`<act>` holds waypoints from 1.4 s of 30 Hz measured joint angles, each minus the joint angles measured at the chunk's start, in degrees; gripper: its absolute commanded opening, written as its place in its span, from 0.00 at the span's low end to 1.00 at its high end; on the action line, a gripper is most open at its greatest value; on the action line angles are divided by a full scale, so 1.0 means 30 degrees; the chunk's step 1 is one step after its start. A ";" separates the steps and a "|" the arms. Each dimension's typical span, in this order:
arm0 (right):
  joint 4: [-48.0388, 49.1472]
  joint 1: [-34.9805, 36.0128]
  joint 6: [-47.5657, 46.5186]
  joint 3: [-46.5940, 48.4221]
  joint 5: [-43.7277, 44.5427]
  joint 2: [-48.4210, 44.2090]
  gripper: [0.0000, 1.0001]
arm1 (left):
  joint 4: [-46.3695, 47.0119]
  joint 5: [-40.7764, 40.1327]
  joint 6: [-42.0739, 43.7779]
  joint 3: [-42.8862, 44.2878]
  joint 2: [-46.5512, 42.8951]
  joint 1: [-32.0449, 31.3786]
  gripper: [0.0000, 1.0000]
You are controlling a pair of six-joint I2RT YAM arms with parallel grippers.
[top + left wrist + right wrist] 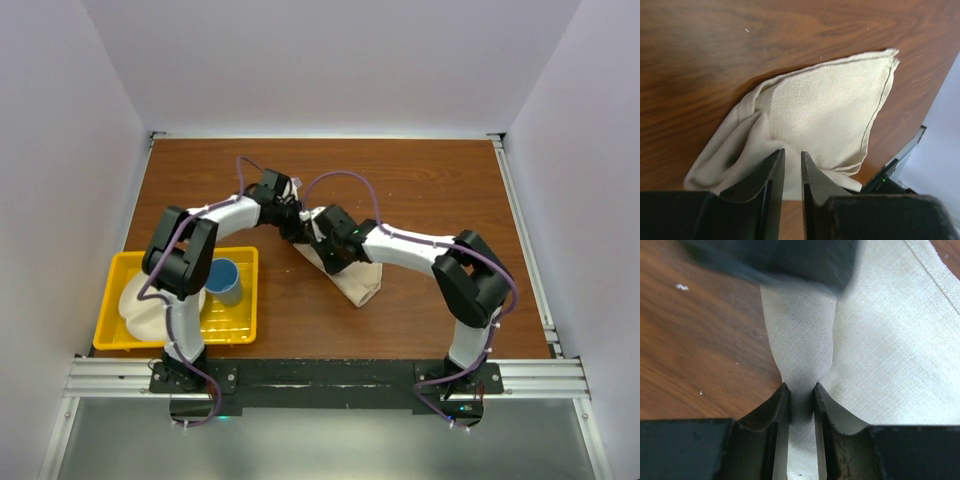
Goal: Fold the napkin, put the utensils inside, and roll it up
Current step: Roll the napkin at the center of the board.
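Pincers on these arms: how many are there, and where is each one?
2. The left pincer is shut on the napkin near the middle of the table. The right pincer grips the same napkin just beside it, with cloth stretched between them. None seems hidden.

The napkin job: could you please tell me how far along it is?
Done: the napkin lies on the table folded over, doubled hems meeting at one corner. In hand: the left pincer and right pincer both pinch it, a strip taut between them. Remaining: finishing the fold, adding utensils (none visible), rolling.
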 measured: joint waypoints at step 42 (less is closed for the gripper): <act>-0.1625 -0.7293 0.1071 -0.1676 -1.2466 -0.0262 0.48 | 0.5763 0.0903 -0.0882 -0.1413 0.1610 -0.0794 0.13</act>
